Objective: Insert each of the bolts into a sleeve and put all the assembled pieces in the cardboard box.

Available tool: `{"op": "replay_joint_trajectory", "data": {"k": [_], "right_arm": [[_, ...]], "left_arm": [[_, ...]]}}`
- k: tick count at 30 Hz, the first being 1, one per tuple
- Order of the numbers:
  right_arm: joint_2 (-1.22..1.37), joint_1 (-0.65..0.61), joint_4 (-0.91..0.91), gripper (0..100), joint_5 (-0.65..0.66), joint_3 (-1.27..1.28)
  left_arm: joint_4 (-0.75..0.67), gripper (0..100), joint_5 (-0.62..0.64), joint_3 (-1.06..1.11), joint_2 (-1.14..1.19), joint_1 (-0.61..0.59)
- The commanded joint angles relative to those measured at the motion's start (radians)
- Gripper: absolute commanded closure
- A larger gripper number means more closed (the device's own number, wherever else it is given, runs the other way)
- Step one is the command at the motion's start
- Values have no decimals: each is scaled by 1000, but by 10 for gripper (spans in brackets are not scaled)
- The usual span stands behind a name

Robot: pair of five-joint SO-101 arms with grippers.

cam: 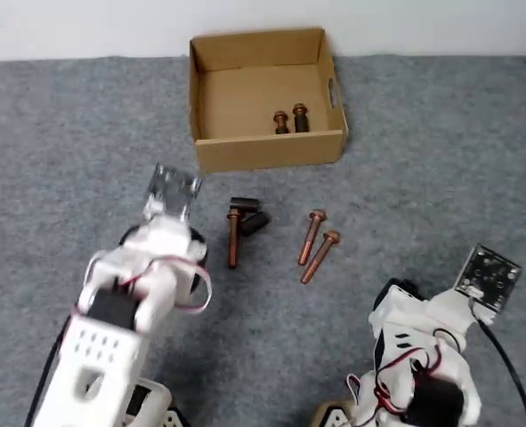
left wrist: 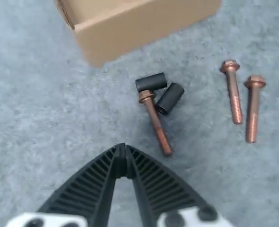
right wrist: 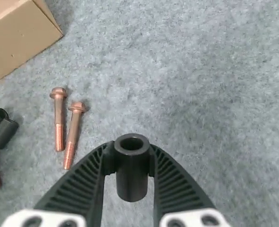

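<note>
Surface: grey carpet [cam: 441,160] covers the table.

Cardboard box [cam: 267,149]: open top, at the far middle of the carpet, well ahead of both arms.

Left arm [cam: 138,302]: near left of the high view, pointing toward the middle of the carpet. Right arm [cam: 423,347]: near right, well apart from the loose parts.

Left gripper [left wrist: 123,153]: jaws together, tips meeting, nothing between them. It hangs over bare carpet just short of the threaded end of the single bolt.

Right gripper [right wrist: 131,156]: jaws clamped on the held sleeve [right wrist: 131,175], one on each side. The sleeve's open bore faces the wrist camera.

Single bolt [cam: 233,238]: copper-coloured, lying flat in front of the box, head toward the box, threaded end toward the arms.

Pair of bolts [cam: 311,237] [cam: 320,256]: same colour, flat, side by side and nearly parallel, to the right of the single bolt, heads toward the box. They lie near one another; they do not touch.

Assembled pieces [cam: 281,122] [cam: 300,116]: two, inside the box toward its right front, next to each other, bolt heads up.

Loose sleeves [cam: 243,205] [cam: 254,222]: two, black, on their sides at the head of the single bolt, between that bolt and the box. The bolt head lies against or just beside them.
</note>
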Motion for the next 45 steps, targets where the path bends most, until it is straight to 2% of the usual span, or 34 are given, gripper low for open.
{"op": "replay_joint_trajectory", "data": {"k": [1, 8, 15, 20, 23, 38, 45], "right_arm": [[-2, 12, -22, 991, 12, -8], [-2, 12, -22, 991, 12, -8], [-2, 12, -21, 991, 12, -6], [-2, 12, -21, 991, 12, -6], [-2, 12, -21, 991, 12, -6], [-2, 12, -22, 991, 12, -5], [-2, 12, -22, 991, 12, -5]], "left_arm": [[-64, 994, 80, -176, 253, 11], [-86, 992, 95, -456, 644, 87], [-71, 987, 95, -705, 899, 181], [77, 844, 104, -920, 1042, 241], [143, 789, 193, -1044, 1137, 258], [502, 790, 209, -1709, 1672, 316], [580, 791, 210, -1994, 1893, 315]]}}
